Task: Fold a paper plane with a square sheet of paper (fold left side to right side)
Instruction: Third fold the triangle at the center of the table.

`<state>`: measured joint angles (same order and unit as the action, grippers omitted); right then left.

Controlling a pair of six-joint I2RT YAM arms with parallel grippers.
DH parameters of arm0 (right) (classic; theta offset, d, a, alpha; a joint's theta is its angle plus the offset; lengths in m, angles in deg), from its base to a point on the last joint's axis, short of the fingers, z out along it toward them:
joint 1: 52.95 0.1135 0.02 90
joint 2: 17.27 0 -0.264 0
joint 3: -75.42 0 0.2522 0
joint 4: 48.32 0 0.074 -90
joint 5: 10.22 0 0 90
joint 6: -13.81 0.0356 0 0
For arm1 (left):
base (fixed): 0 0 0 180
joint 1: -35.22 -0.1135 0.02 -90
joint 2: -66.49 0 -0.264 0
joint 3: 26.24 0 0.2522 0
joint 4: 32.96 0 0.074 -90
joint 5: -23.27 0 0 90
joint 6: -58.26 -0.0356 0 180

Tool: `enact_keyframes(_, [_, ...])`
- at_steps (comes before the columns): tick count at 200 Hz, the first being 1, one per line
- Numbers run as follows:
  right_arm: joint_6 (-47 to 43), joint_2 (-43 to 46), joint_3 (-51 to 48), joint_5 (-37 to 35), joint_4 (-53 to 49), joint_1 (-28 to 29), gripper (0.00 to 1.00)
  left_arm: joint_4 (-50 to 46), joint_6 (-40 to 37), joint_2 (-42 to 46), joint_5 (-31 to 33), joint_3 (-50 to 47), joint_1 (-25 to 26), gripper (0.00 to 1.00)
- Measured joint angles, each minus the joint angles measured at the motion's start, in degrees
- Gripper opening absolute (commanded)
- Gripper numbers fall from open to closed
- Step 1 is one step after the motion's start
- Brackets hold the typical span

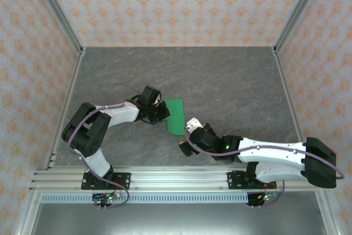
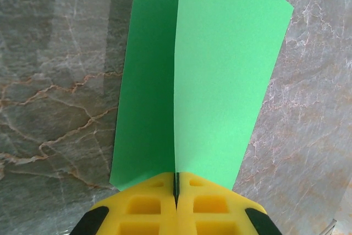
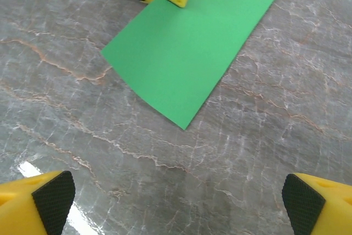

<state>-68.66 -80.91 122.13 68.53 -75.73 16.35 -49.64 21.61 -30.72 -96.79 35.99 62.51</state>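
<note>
1. The left gripper (image 1: 160,111) is clamping shut on the square sheet of paper (image 1: 176,116), pinching the sheet's left edge between its yellow fingers (image 2: 143,208).
2. That grip is probably serving the left-to-right fold: the pinched flap is rising off the sheet's lower layer, so the sheet is looking narrow and doubled.
3. The rest of the sheet is resting flat on the table (image 1: 236,81), which is giving the fold a firm base.
4. The right gripper (image 1: 186,136) is hovering near the sheet's near corner, apart from it, jaws spread wide and gripping nothing, likely waiting to press the crease.
5. Nothing around the sheet is acting as a container; the sheet is lying straight on the table.
</note>
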Motion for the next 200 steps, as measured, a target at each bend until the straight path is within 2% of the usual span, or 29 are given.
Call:
enact_keyframes(24, [-1.70, -3.04, -0.04, -0.37, 3.10, 0.90, 1.00, 0.35, 0.63, 0.00, 0.02, -0.15, 0.09, 0.01])
enact_keyframes(92, [-8.79, -21.09, 6.10, -0.39, 9.60, 0.98, 1.00, 0.66, 0.70, 0.00, 0.00, -0.15, 0.85, 0.01])
enact_keyframes(110, [-10.34, -24.15, 8.20, -0.61, 11.58, 0.92, 0.95, 0.66, 0.70, 0.00, 0.00, -0.15, 0.85, 0.01])
enact_keyframes(154, [-13.09, -27.52, 9.84, -0.44, 13.38, -1.27, 0.62, 0.63, 0.66, 0.00, 0.00, -0.15, 0.85, 0.01])
enact_keyframes(200, [-15.02, -27.54, 10.03, 0.96, 13.73, -2.10, 0.18, 0.61, 0.59, 0.00, -0.17, -0.15, 0.85, 0.02])
